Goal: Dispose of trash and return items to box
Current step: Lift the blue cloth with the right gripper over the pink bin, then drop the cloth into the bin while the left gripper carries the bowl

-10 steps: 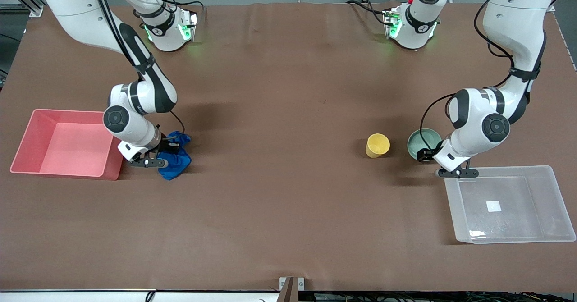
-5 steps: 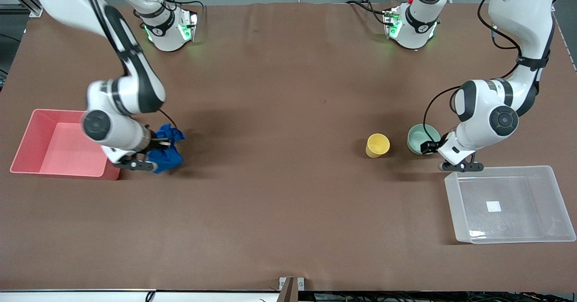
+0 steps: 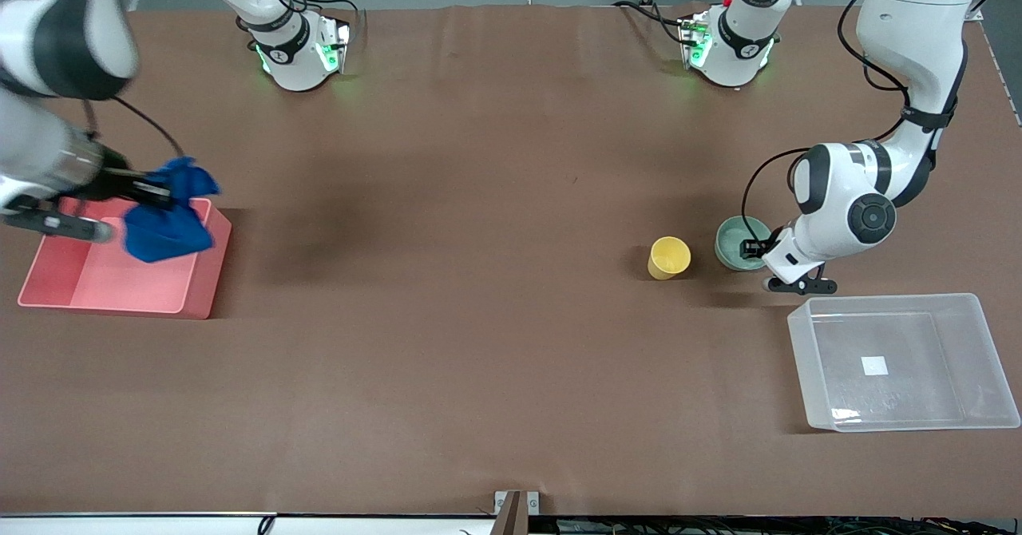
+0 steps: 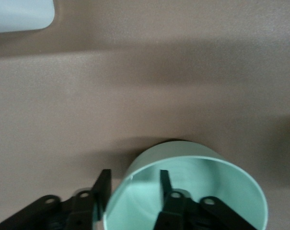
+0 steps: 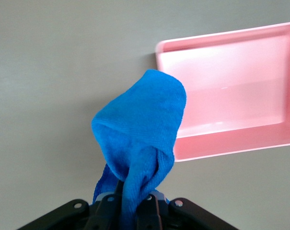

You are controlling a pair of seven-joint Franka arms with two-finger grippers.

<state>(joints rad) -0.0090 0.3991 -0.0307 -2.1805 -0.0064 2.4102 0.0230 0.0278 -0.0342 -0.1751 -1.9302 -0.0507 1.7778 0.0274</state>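
My right gripper (image 3: pixel 150 193) is shut on the blue fabric wad (image 3: pixel 169 223) and holds it in the air over the pink bin's (image 3: pixel 204 279) end nearest the table's middle. In the right wrist view the fabric (image 5: pixel 140 129) hangs from the gripper (image 5: pixel 133 197). My left gripper (image 3: pixel 754 247) is open at the mint-green bowl (image 3: pixel 733 239). In the left wrist view one finger (image 4: pixel 104 188) is outside the bowl's (image 4: pixel 207 191) wall and the other is inside. The yellow cup (image 3: pixel 669 257) stands beside the bowl. The clear box (image 3: pixel 918 311) lies nearer the front camera, empty.
The pink bin also shows in the right wrist view (image 5: pixel 231 96), with nothing in it. A corner of the clear box shows in the left wrist view (image 4: pixel 20 14). Brown table covering runs between the two arms.
My right gripper has lifted the blue fabric off the table and carried it over the pink bin. My left gripper and the green bowl have shifted slightly toward the yellow cup.
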